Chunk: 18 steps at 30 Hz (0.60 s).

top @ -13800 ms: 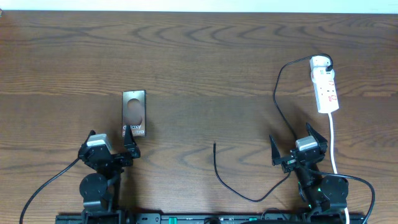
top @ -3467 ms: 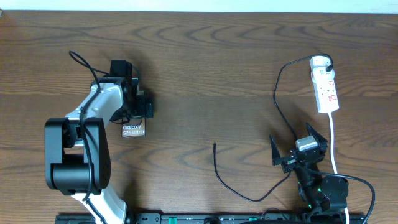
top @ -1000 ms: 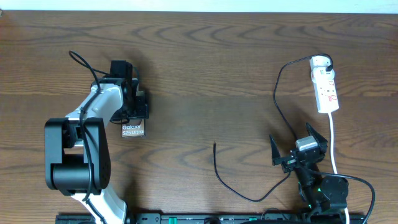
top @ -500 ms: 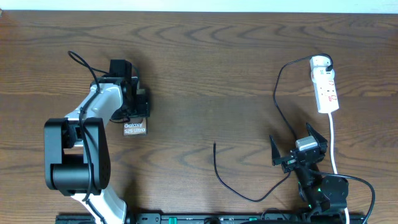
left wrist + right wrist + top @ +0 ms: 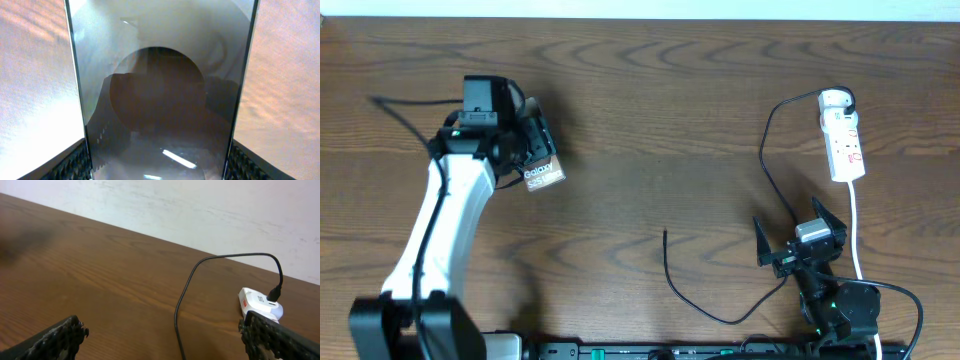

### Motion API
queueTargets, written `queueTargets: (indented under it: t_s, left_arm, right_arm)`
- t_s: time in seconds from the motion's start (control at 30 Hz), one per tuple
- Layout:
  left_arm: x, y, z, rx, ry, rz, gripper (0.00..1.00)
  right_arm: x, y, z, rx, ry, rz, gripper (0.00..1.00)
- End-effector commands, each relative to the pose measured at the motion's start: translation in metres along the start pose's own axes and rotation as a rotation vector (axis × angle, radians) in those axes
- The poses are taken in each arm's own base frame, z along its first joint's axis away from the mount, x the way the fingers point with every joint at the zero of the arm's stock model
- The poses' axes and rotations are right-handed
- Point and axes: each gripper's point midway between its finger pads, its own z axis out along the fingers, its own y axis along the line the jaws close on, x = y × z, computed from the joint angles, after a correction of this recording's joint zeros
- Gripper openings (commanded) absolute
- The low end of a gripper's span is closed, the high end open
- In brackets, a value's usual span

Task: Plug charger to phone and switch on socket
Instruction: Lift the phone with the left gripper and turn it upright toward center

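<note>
1. Left fingers (image 5: 72, 167) pinch the phone (image 5: 544, 176) by its two long edges, one pad on each side. The phone fills the gap in the left wrist view.
2. Phone is over the far left of the table (image 5: 650, 100), held up and tilted, with the "Galaxy" end pointing lower right in overhead. The glossy face has a dark round patch in the middle, and the wrist view shows the wooden table top behind it.
3. Right fingers (image 5: 60, 337) are spread wide with nothing between them, raised above the near right part of the table.
4. Charger (image 5: 763, 150): the thin black cable runs from the white plug head (image 5: 834, 98) at the far end of the socket (image 5: 847, 150). It arcs left and down past the right fingers and loops near the front edge.
5. Small plug tip (image 5: 665, 233) lies free on the table, mid-front — well apart from the phone.
6. Socket lies far right, lengthwise front to back, with red marks on top. The thick white cord (image 5: 853, 205) leaves its near end and runs toward the front edge.
7. Socket switch position — cannot tell.
</note>
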Motion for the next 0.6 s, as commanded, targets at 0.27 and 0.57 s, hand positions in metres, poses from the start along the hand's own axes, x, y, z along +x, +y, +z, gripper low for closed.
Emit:
queueTargets:
  t_s: [0.27,0.57]
  left_arm:
    - [0.025,-0.088,-0.068,0.461,0.257,-0.529,0.07]
    - [0.060,-0.099,-0.085,0.430,0.582,-0.956,0.07]
  right_arm:
    - [0.000,0.001,0.000,-0.003,-0.001,0.014,0.99]
    - [0.000,0.001,0.000,-0.003,-0.001,0.014,0.99]
